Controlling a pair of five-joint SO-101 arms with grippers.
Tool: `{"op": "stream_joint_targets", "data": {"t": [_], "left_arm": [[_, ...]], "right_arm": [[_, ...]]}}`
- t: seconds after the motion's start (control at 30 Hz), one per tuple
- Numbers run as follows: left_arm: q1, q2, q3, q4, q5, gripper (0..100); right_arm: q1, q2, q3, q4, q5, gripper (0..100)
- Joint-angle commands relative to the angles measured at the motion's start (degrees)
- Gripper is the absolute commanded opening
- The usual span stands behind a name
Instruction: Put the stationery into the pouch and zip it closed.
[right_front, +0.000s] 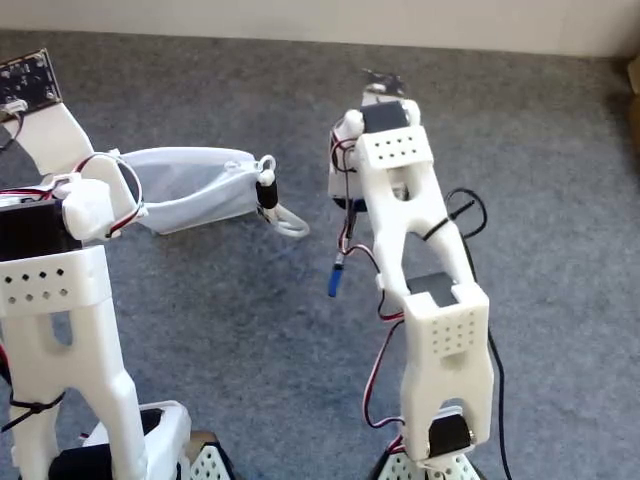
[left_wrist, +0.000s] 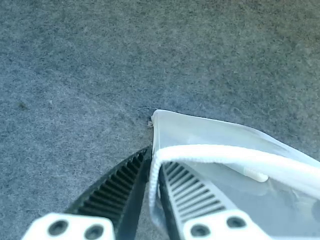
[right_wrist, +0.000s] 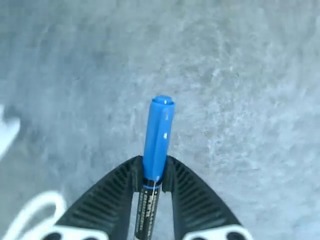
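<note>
The pouch (right_front: 190, 188) was a pale, see-through bag. It hung over the grey carpet (right_front: 210, 340) in the left half of the high view, stretched sideways from my left arm toward the middle. At its inner end I saw a dark zip pull (right_front: 266, 190), and a white loop (right_front: 287, 222) hung off it. I could not tell whether the zip was open or closed.

My left gripper (left_wrist: 152, 156) had its ribbed jaws pressed together on one end of the pouch (left_wrist: 210, 132). They pinched the thin wall just below a thick white edge that ran across the left wrist view. The pouch's corner stuck out past the fingertips, with carpet (left_wrist: 100, 60) under it.

The marker (right_front: 336, 275) was off to the right of the loop and apart from the pouch, hanging under my right arm with its blue cap pointing down at the carpet. I could not make out whether the cap touched it. In the right wrist view, the right gripper (right_wrist: 154, 172) was clamped on the marker (right_wrist: 159, 127) where the blue cap met the black barrel, and the cap stuck out beyond the fingertips.

Red and black wires (right_front: 372, 385) looped along the right arm.
</note>
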Motion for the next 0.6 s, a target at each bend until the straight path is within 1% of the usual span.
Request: {"op": "stream_joint_targets", "data": {"t": [0.0,0.17,0.23,0.5,0.57], "left_arm": [[-1.19,-0.48,0.22,-1.05,-0.53,1],[-1.19,-0.48,0.22,-1.05,-0.53,1],[-1.19,-0.48,0.22,-1.05,-0.53,1],[-1.19,-0.48,0.22,-1.05,-0.53,1],[-1.19,-0.48,0.22,-1.05,-0.53,1]], "right_arm": [[-0.22,-6.46,-2.59,3.21,11.43,0.5],[-0.22,-9.19,-2.59,5.93,23.3,0.5],[-0.22,-10.42,-2.59,6.37,26.73,0.5],[-0.31,-18.15,-1.71,7.08,27.08,0.5],[-0.31,-20.97,0.75,7.08,27.08,0.5]]}}
